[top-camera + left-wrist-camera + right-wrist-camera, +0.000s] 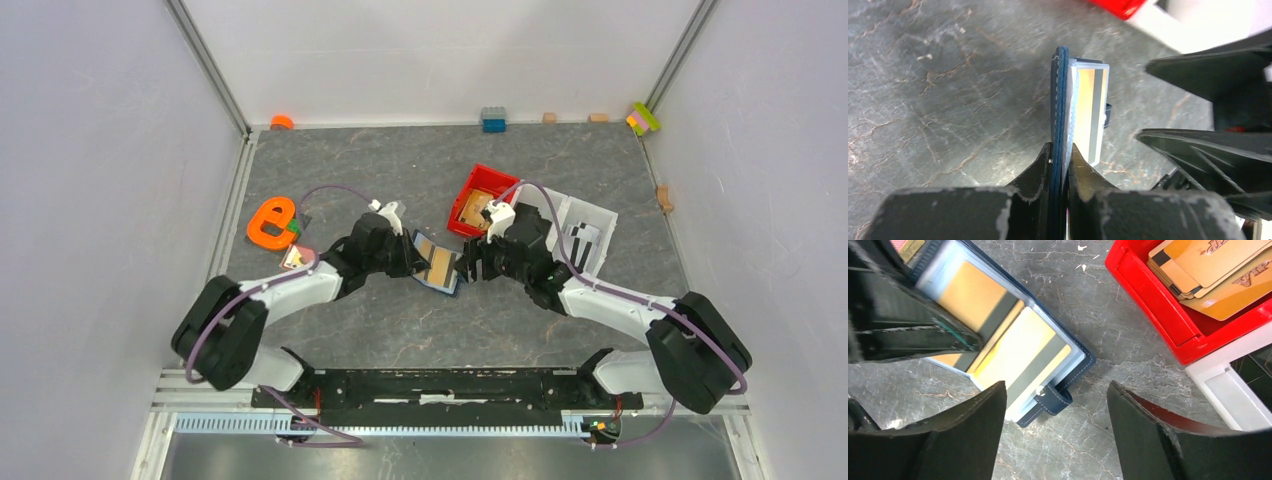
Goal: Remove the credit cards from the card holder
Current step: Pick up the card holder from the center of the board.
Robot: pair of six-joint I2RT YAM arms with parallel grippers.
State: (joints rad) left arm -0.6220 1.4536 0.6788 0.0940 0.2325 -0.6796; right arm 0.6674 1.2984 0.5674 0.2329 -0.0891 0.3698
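card holder (1015,352) partly behind left fingers (908,322)

Both arms angle inward to mid-frame in the top view, the left gripper (1060,152) pinched on the edge of the card holder (1062,95) — the right gripper (1055,390) with its 2 fingers spread wide.

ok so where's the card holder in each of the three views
Top external: card holder lies open at centre, just below-left of the red tray.
Left wrist: edge-on at centre, pinched by the left gripper.
Right wrist: open, upper left to centre.
Shared landmark: the red tray, at the top edge of the left wrist view and upper right in the right wrist view.
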